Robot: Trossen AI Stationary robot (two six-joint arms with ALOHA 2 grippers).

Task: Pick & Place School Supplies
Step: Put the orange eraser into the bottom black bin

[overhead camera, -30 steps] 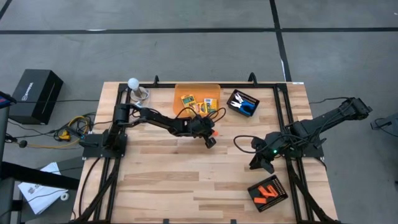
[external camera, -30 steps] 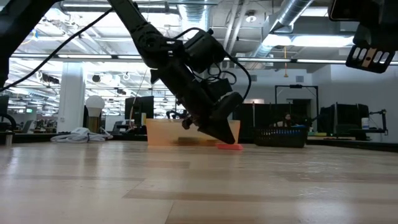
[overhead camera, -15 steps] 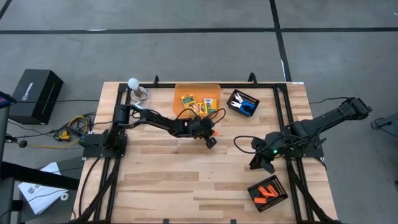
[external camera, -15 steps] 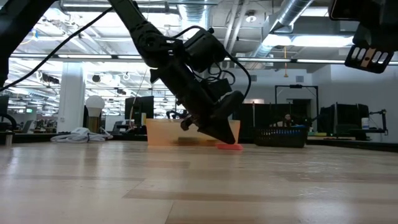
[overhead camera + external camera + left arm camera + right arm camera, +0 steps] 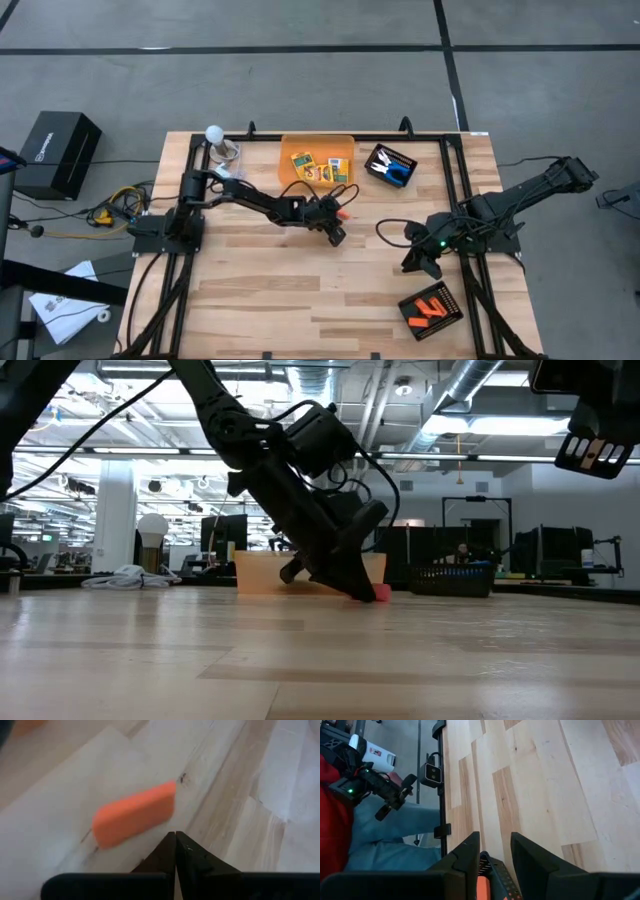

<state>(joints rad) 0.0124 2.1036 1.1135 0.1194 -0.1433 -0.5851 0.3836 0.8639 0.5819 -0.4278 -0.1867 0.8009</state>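
Table (image 5: 300, 290) first: left gripper (image 5: 338, 236) sits mid-table, just near of the orange bin (image 5: 317, 158), fingers pressed together on nothing. Orange stub (image 5: 134, 813) lies loose beside its tip. Step: approach for pick. Next: open, straddle it. Right gripper (image 5: 428, 268) idle at right, slightly parted.

Industrial lab; exposed ceiling ducts (image 5: 470, 390); concrete floor (image 5: 300, 80)

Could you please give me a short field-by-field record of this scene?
left end effector: shut, empty, low over the table
orange piece: lying loose on the table, just ahead of the left end effector
right end effector: open, waiting near a black tray
orange bin: holds yellow-and-green boxes
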